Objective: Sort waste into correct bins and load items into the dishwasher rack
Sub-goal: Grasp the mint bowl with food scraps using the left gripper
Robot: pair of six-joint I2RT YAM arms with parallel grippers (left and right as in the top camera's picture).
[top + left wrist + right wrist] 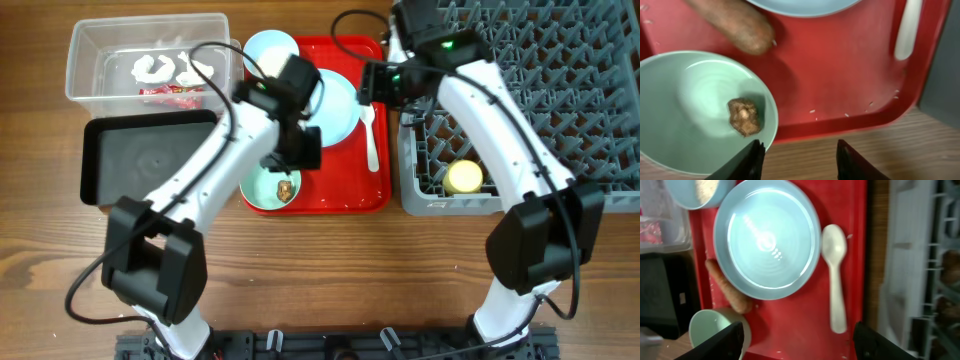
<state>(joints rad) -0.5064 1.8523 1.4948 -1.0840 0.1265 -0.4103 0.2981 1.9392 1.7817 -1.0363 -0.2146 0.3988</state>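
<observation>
A red tray (350,185) holds a green bowl (262,192) with a brown food scrap (285,190), a light blue plate (338,108), a white spoon (372,140) and a small blue bowl (268,50). My left gripper (298,150) hovers open above the green bowl's right rim. In the left wrist view the scrap (744,116) lies in the bowl (685,110), left of the open fingers (802,162). My right gripper (370,85) is open and empty above the tray; its wrist view shows its fingers (802,340) above the plate (767,237) and spoon (836,280).
A brown sausage-like piece (727,287) lies on the tray beside the plate. A clear bin (90,50) with wrappers and a black tray (150,160) stand at left. The grey dishwasher rack (430,200) at right holds a yellow item (463,177).
</observation>
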